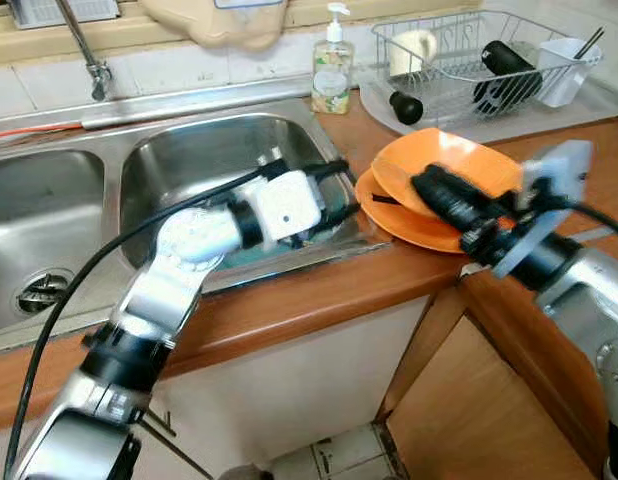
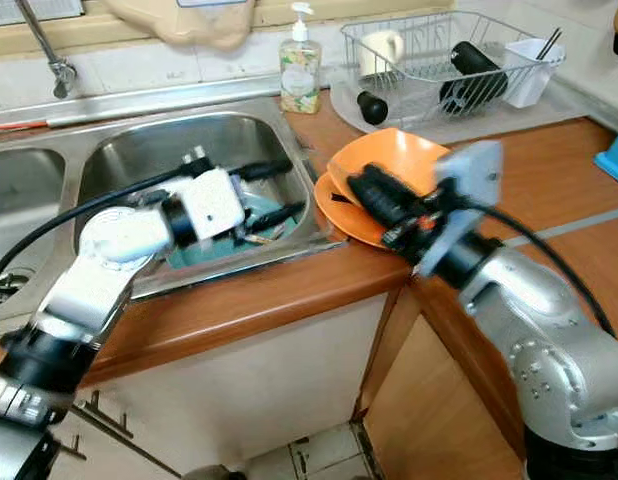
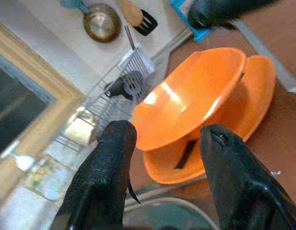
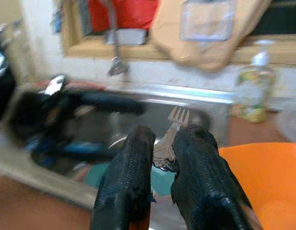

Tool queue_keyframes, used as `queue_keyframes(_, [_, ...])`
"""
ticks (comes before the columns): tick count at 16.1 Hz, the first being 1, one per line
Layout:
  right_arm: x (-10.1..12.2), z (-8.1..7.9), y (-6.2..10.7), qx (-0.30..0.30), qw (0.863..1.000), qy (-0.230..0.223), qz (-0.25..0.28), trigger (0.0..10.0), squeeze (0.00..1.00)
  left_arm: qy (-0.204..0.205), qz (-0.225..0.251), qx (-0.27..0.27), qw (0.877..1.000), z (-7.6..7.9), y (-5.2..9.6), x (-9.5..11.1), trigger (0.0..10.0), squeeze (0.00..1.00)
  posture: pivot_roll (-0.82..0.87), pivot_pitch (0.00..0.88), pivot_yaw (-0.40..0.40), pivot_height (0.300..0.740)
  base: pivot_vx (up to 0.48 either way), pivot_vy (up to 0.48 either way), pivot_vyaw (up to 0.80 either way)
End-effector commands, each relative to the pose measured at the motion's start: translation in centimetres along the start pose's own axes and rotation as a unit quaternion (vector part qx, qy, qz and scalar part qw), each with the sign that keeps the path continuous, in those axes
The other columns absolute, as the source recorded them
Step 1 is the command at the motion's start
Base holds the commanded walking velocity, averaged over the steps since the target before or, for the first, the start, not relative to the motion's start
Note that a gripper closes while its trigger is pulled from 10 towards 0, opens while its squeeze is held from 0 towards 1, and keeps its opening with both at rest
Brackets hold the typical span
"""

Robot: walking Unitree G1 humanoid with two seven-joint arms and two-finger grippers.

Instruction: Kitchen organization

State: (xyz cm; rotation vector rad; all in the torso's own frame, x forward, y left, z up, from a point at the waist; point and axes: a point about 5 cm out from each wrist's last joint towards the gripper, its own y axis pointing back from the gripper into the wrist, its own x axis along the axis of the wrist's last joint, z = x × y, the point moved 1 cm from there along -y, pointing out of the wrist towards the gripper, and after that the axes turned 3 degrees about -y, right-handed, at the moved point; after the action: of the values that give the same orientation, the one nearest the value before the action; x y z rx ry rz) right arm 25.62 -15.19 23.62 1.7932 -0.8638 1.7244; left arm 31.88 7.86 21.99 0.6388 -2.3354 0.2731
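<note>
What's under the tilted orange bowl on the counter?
The orange bowl leans on an orange plate. A dark utensil lies on the plate, partly under the bowl; its hidden end cannot be identified.

Your left gripper (image 3: pixel 162 158) points toward 2 o'clock, jaws apart. Your right gripper (image 4: pixel 162 153) points toward 10 o'clock, jaws pinched nearly together.

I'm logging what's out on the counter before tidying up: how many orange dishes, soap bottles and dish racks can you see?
Orange dishes: 2, an orange bowl tilted on an orange plate
Soap bottles: 1, the soap bottle
Dish racks: 1, the dish rack
Total: 4
</note>
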Motion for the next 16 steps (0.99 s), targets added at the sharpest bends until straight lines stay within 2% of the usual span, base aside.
queue_keyframes(1, [0.4, -0.6, -0.2, 0.018, 1.000, 0.012, -0.001, 0.0, 0.00, -0.019, -0.003, -0.002, 1.000, -0.2, -0.3, 0.0, 10.0, 0.00, -0.10, 0.000, 0.060, 0.740, 0.000, 0.000, 0.00])
queue_keyframes(3, [0.3, -1.2, -0.5, 0.037, 0.999, 0.018, -0.010, 0.0, 0.00, -0.037, -0.012, -0.001, 0.999, -0.4, -0.7, -0.5, 10.0, 0.00, -0.10, 0.000, 0.060, 0.740, 0.000, 0.000, 0.00])
queue_keyframes(4, [0.2, -1.4, -0.5, 0.041, 0.999, 0.022, -0.013, 0.0, 0.00, -0.038, -0.013, 0.000, 0.999, -0.5, -0.9, -0.6, 4.3, 0.00, -0.10, 0.000, 0.060, 0.740, 0.000, 0.000, 0.00])
queue_keyframes(5, [0.1, -1.5, -0.7, 0.048, 0.998, 0.027, -0.018, 0.2, 0.00, -0.041, -0.018, 0.000, 0.999, -0.6, -1.1, -0.8, 0.0, 0.00, -0.11, 0.000, 0.063, 0.740, 0.000, 0.000, 0.00])
queue_keyframes(14, [0.1, -1.8, -1.4, 0.059, 0.997, 0.041, -0.023, 0.0, 0.00, -0.076, -0.031, -0.028, 0.996, 0.1, -1.5, -1.7, 0.0, 0.00, -0.10, 0.000, 0.062, 0.740, 0.000, 0.000, 0.00])
queue_keyframes(16, [0.0, -1.7, -1.6, 0.058, 0.997, 0.047, -0.027, 0.6, 0.00, -0.078, -0.032, -0.031, 0.996, 0.1, -1.5, -1.8, 0.0, 0.00, -0.10, 0.000, 0.058, 0.740, 0.000, 0.000, 0.00])
